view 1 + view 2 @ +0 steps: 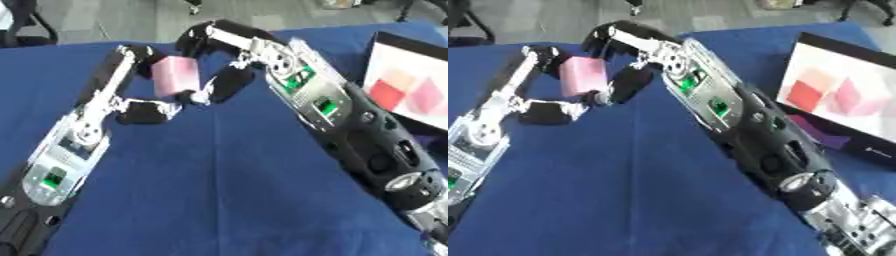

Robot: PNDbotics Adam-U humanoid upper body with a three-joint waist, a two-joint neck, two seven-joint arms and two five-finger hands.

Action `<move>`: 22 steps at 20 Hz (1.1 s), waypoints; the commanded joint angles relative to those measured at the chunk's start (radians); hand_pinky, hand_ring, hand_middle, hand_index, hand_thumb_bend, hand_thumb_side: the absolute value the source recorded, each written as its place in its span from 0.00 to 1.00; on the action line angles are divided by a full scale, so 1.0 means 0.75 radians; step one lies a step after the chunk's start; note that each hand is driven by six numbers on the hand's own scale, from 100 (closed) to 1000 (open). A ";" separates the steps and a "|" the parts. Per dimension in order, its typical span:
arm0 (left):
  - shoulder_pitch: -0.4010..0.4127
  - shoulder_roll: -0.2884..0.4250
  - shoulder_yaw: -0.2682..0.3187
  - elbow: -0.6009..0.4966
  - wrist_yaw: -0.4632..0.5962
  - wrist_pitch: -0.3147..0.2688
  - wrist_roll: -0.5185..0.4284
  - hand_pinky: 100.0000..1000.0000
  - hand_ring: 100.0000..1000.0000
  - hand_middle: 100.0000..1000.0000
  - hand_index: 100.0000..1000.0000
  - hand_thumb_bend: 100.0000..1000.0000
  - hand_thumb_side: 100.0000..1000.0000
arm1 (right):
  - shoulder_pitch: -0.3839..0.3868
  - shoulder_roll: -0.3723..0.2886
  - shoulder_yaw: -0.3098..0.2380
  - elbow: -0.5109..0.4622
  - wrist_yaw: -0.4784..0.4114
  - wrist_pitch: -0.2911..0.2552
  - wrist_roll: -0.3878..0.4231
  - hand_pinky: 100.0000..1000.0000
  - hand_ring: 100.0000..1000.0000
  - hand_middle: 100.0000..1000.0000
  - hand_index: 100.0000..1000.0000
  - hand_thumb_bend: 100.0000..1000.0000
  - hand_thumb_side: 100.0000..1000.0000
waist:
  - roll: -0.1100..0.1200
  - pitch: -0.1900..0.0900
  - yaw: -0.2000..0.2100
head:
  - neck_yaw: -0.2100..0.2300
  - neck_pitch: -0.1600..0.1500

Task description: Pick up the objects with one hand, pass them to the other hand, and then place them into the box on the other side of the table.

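Pink block (175, 75) is held in the air between both hands' fingers (140, 111).

The box (846, 100) runs off the right edge, so its far side is unseen; the shapes inside are blurred red and pink patches. Fingers of both hands cover parts of the pink block (175, 75).

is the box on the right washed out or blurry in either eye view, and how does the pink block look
Right eye view: box interior glares near white, the coloured blocks inside pale and soft-edged. Left eye view: same glare, box cut by the frame edge; pink block between both hands slightly blurred but readable.
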 commanded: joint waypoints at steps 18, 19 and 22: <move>-0.046 -0.051 -0.025 -0.042 0.013 -0.006 0.022 0.61 0.51 0.36 0.47 0.00 0.00 | -0.029 0.009 0.008 -0.023 0.032 -0.022 0.048 0.87 0.77 0.71 0.80 0.39 0.01 | 0.005 -0.026 0.004 | -0.007 -0.018; -0.046 -0.052 -0.025 -0.041 0.013 -0.005 0.023 0.61 0.51 0.36 0.46 0.00 0.00 | -0.029 0.009 0.008 -0.024 0.031 -0.022 0.050 0.87 0.77 0.71 0.80 0.39 0.01 | 0.005 -0.026 0.003 | -0.006 -0.019; -0.046 -0.053 -0.024 -0.040 0.015 0.000 0.028 0.61 0.51 0.35 0.46 0.00 0.00 | -0.028 0.006 0.007 -0.034 0.024 -0.020 0.055 0.86 0.78 0.71 0.80 0.40 0.02 | 0.005 -0.026 0.002 | -0.005 -0.020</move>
